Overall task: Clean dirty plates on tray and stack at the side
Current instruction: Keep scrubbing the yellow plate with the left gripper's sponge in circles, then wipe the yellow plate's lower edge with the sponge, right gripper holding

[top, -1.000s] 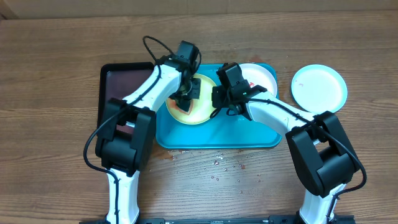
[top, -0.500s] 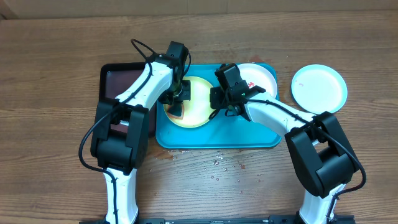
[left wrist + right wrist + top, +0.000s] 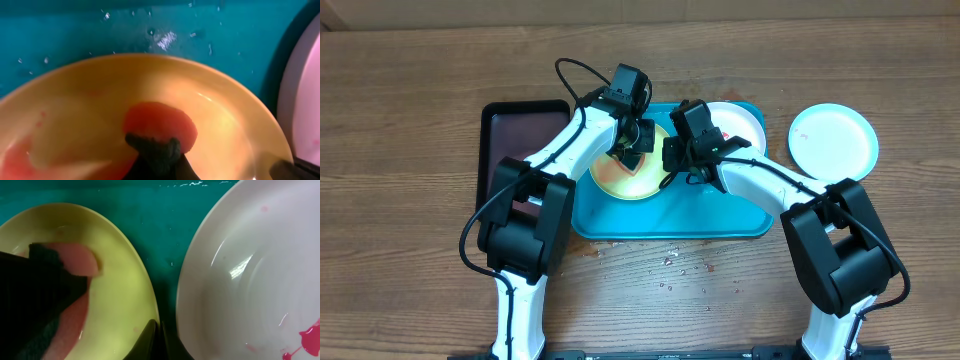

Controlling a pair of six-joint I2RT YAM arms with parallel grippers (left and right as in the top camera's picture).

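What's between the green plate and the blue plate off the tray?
The white plate lies on the tray between the green plate and the blue plate; the right gripper holds the green plate's rim on that side.

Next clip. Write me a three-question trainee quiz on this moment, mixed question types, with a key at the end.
1. True or false: the light blue plate lies on the table, off the turquoise tray.
2. The sponge in the left gripper rests on: A) the pale green plate; B) bare tray floor; C) bare wood.
3. Which plate's rim does the right gripper pinch?
Key: 1 true; 2 A; 3 the pale green plate.
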